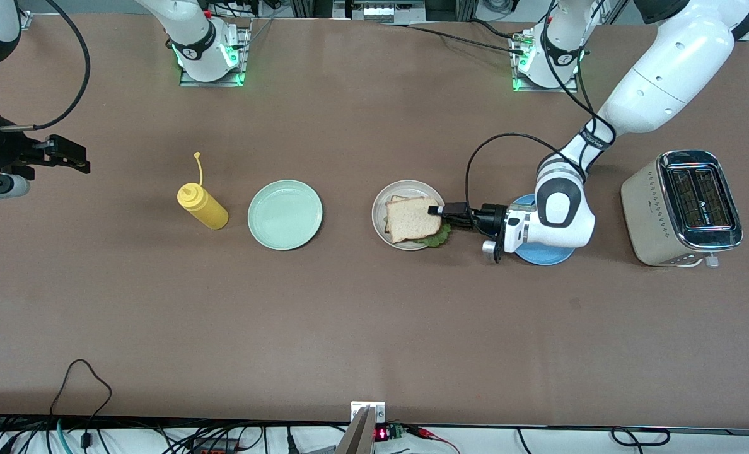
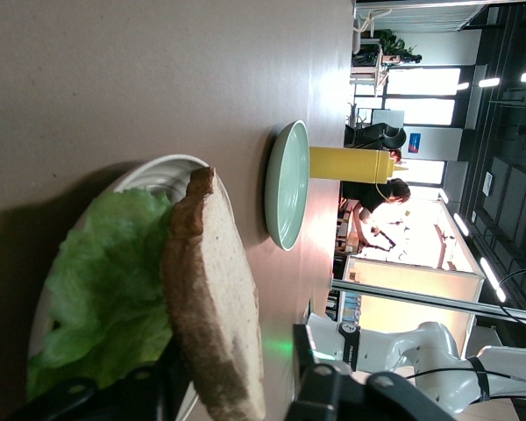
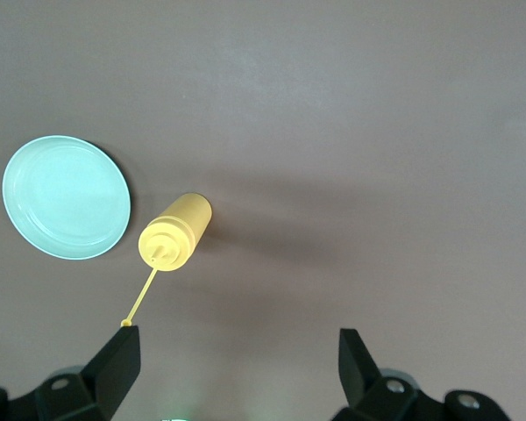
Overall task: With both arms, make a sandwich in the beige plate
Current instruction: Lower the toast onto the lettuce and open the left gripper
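Note:
The sandwich lies on the beige plate (image 1: 381, 205) near the table's middle: a top bread slice (image 1: 412, 217) over a green lettuce leaf (image 1: 437, 238), with a lower slice's corner showing. My left gripper (image 1: 441, 211) reaches in level from the left arm's end, at the top slice's edge. In the left wrist view the slice (image 2: 215, 298) stands tilted over the lettuce (image 2: 105, 272) and plate (image 2: 158, 171). It sits between my left gripper's (image 2: 237, 390) open jaws, one finger under it, a gap to the other. My right gripper (image 1: 65, 154) waits open and empty, high over the right arm's end (image 3: 237, 360).
A blue plate (image 1: 541, 255) lies under the left wrist. A toaster (image 1: 680, 208) stands at the left arm's end. A mint-green plate (image 1: 285, 214) and a yellow squeeze bottle (image 1: 202, 207) stand toward the right arm's end; both show in the right wrist view (image 3: 66, 197) (image 3: 177, 230).

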